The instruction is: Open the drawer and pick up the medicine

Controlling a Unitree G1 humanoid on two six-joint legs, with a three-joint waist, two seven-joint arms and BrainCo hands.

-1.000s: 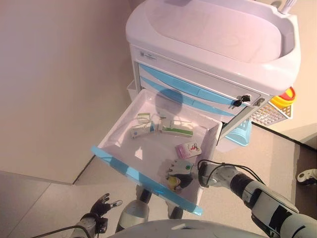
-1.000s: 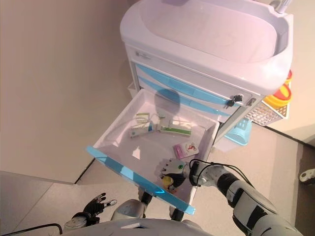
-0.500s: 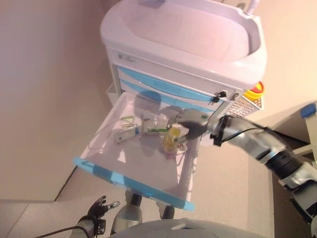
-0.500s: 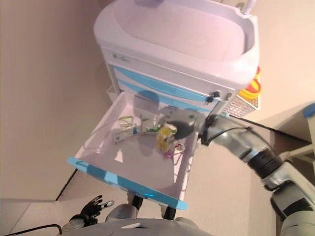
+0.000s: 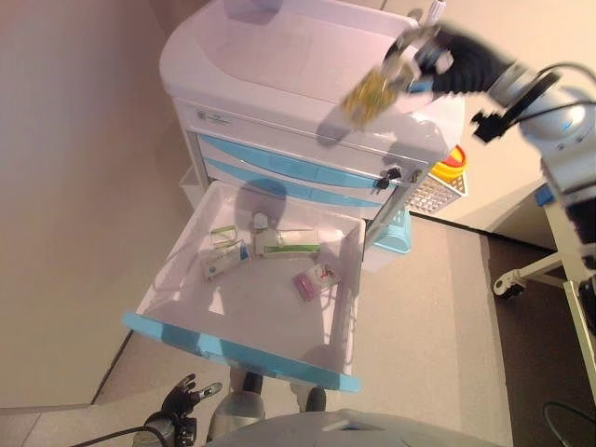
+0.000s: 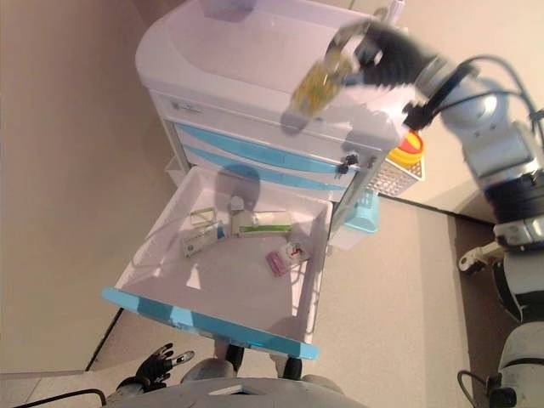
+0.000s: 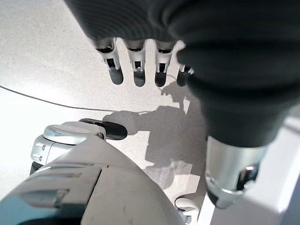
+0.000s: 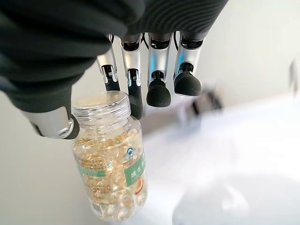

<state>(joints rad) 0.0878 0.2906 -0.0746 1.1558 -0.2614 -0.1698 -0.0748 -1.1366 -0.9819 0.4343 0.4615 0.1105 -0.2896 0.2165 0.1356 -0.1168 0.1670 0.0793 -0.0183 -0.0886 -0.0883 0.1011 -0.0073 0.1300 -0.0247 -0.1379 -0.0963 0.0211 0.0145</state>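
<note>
White-and-blue cart (image 5: 279, 84) with its drawer (image 5: 251, 289) pulled fully out, small boxes left inside; right robot hand (image 6: 387, 55) holds the clear pill bottle (image 8: 112, 159) high over the cart top, pinched near the lid only. That shallow pinch could let it swing or slip. Left robot hand (image 7: 140, 65) hangs low, fingers relaxed, empty.

Room: plain beige wall (image 5: 74, 140); speckled pale floor (image 5: 438, 326), darker strip at right. White cart (image 5: 279, 65) against wall, blue drawer fronts. White wire basket (image 5: 436, 191) alongside, yellow item inside.
</note>
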